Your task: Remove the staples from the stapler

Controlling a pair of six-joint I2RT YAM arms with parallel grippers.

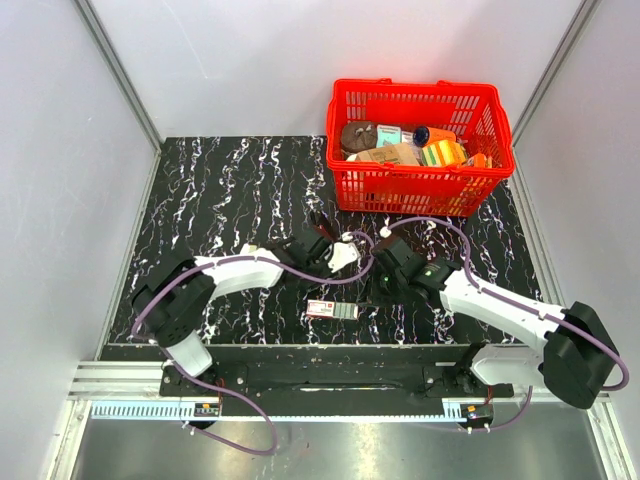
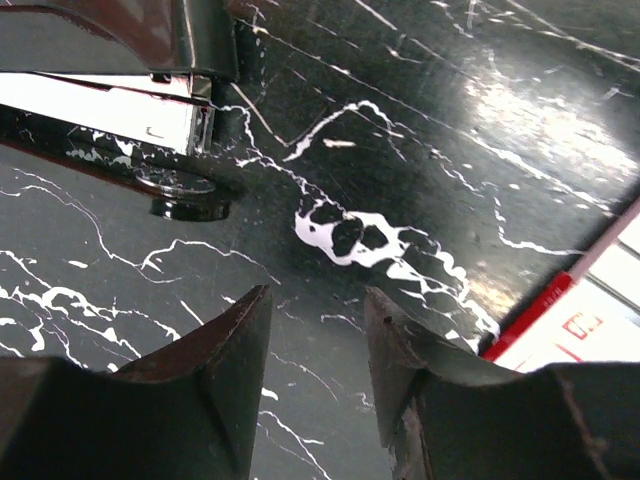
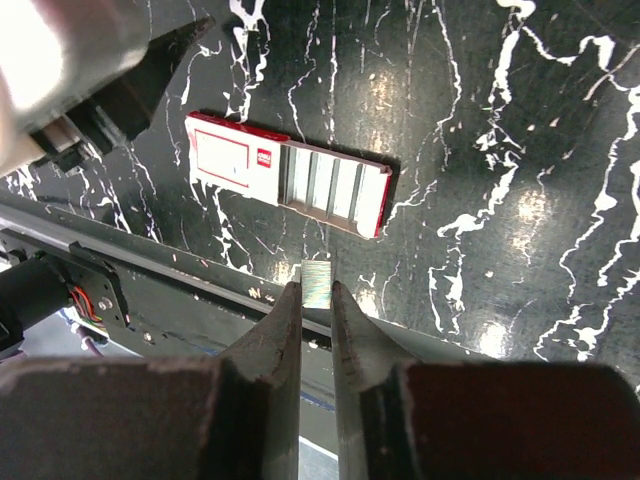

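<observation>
The right gripper [image 3: 316, 291] is closed on a short silvery strip of staples [image 3: 316, 274], pinched between its two fingertips and held above the near edge of the black marbled table [image 1: 230, 190]. Just beyond it, the red and white staple box [image 3: 290, 172] lies flat on the table near the middle of the near edge, its tray slid out and showing rows of staples. The left gripper [image 2: 317, 298] hangs over bare table at the centre, its fingers parted with nothing between them. The stapler [image 2: 110, 100] lies just beside it, its top swung up and the shiny metal magazine exposed; whether any staples are in the channel cannot be told. A red basket [image 1: 420, 190] full of goods stands at the far right
</observation>
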